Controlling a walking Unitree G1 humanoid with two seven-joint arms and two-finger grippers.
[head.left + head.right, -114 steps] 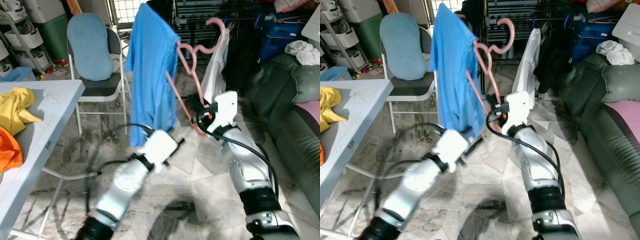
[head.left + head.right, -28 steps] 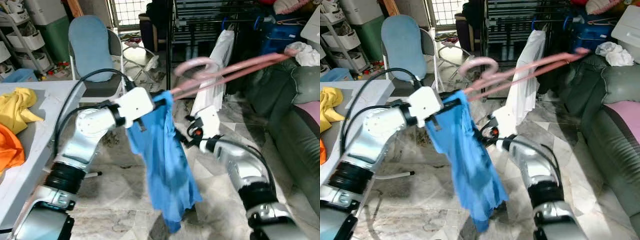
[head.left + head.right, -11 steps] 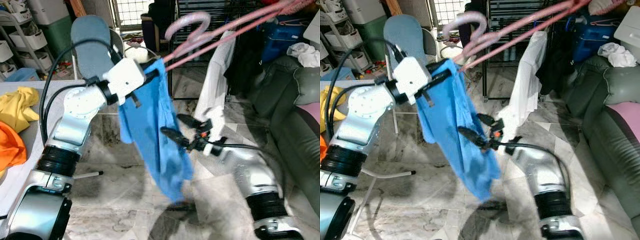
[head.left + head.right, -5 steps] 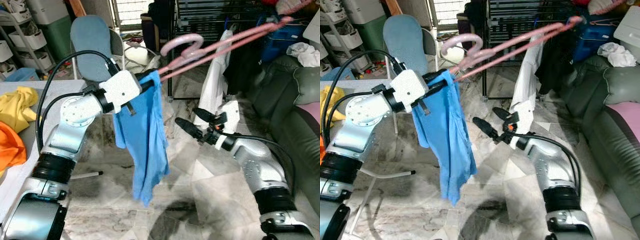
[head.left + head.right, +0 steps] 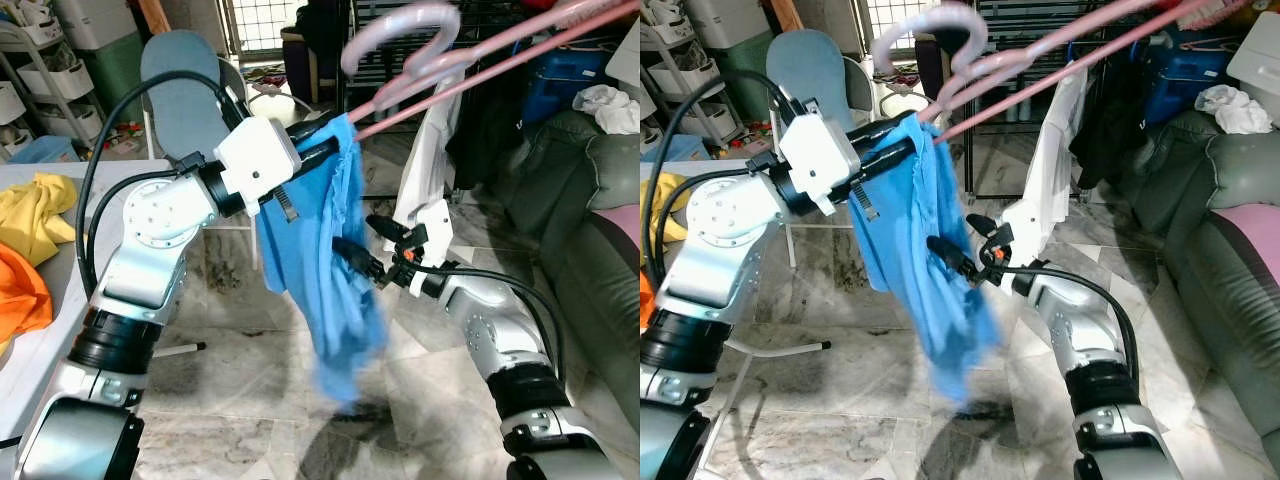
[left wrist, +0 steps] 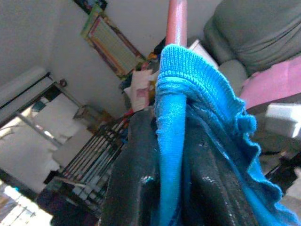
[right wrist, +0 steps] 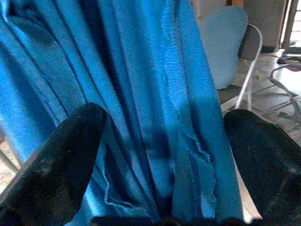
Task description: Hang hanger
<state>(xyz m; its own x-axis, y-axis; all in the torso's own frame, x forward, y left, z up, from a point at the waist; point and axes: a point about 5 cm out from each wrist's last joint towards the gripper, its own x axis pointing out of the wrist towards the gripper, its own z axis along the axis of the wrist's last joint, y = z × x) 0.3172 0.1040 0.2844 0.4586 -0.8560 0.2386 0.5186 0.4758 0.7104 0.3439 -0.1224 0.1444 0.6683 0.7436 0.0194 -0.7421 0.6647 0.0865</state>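
Observation:
A pink hanger [image 5: 470,62] slants up to the right, its hook [image 5: 400,28] high in front of the drying rack. A blue shirt [image 5: 320,250] hangs bunched from its lower end and is blurred at the hem. My left gripper [image 5: 335,148] is raised at chest height, shut on the shirt's collar [image 6: 181,70] and the pink hanger rod [image 6: 176,21]. My right gripper [image 5: 362,245] is open and pressed into the hanging shirt [image 7: 155,94], one black finger [image 7: 56,155] on each side of the folds.
A grey table [image 5: 100,200] with yellow [image 5: 35,215] and orange [image 5: 20,290] cloths stands at my left. Behind are a folding chair with a blue cushion [image 5: 185,90], a black drying rack [image 5: 400,90] with a white garment [image 5: 430,160], and a dark sofa [image 5: 590,200] on the right.
My left arm has lifted the hanger, so its hook sits higher. The right gripper has moved left into the shirt. The shirt has swung towards the right arm.

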